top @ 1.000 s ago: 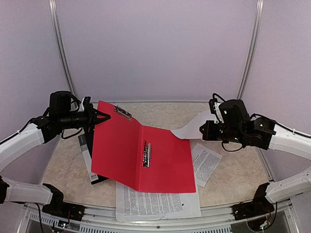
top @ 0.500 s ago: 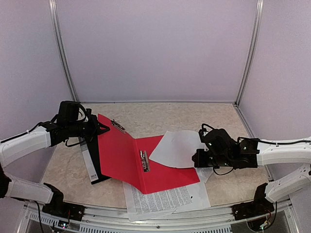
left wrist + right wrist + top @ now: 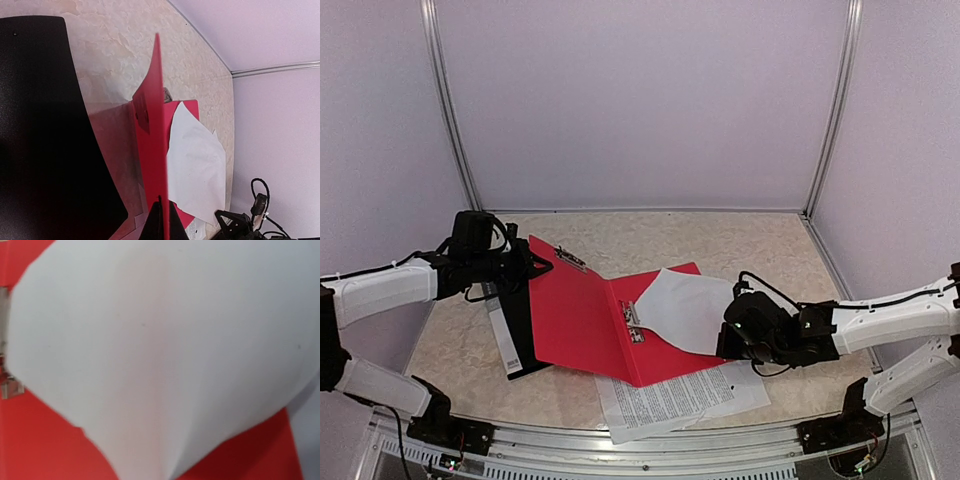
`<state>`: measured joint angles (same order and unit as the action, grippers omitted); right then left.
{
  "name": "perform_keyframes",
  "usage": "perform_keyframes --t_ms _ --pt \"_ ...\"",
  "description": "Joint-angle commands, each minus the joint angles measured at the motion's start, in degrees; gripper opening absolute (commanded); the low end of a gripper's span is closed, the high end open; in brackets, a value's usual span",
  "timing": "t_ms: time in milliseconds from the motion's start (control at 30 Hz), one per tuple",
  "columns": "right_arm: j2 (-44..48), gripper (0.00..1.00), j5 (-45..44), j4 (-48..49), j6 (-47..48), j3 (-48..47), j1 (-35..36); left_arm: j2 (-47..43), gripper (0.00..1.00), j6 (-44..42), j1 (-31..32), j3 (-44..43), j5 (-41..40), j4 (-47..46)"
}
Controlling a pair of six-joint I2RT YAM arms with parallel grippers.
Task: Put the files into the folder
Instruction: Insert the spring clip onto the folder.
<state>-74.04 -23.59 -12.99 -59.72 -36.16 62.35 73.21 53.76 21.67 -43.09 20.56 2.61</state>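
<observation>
Right gripper (image 3: 724, 337) pinches a curved white sheet (image 3: 685, 308) over the red folder (image 3: 580, 312); left gripper (image 3: 534, 266) clamps its cover.

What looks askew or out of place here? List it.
The blank sheet lies skewed and bowed on the right half of the red folder, its edge pinched in the right tool. A printed sheet sticks out crooked from under the folder's near edge. The left tool holds the left cover tilted up.
</observation>
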Motion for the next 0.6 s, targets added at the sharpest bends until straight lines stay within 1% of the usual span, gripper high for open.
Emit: perform_keyframes --t_ms 0,133,233,300,400,567 --pt "1.83 0.0 -7.19 0.24 -5.97 3.31 1.15 0.9 0.0 -1.66 0.04 1.14 0.19 -2.15" --pt "4.46 0.0 -12.81 -5.92 -10.34 3.21 2.24 0.66 0.0 -1.95 0.12 1.26 -0.17 -2.09" --pt "8.63 0.0 -15.73 -10.29 -11.05 3.28 2.38 0.21 0.0 -2.66 0.04 1.05 -0.97 -2.15" --pt "10.18 0.0 -16.26 -10.9 -11.15 3.65 2.37 0.02 0.0 -2.81 0.06 0.97 -1.07 -2.07" --pt "10.3 0.0 -15.47 -8.98 -11.32 4.78 2.39 0.18 0.0 -2.69 0.15 0.9 -0.95 -2.09" --pt "4.42 0.0 -12.18 -1.54 -11.49 5.92 2.42 0.37 0.0 -2.76 0.3 0.91 -0.93 -2.09"
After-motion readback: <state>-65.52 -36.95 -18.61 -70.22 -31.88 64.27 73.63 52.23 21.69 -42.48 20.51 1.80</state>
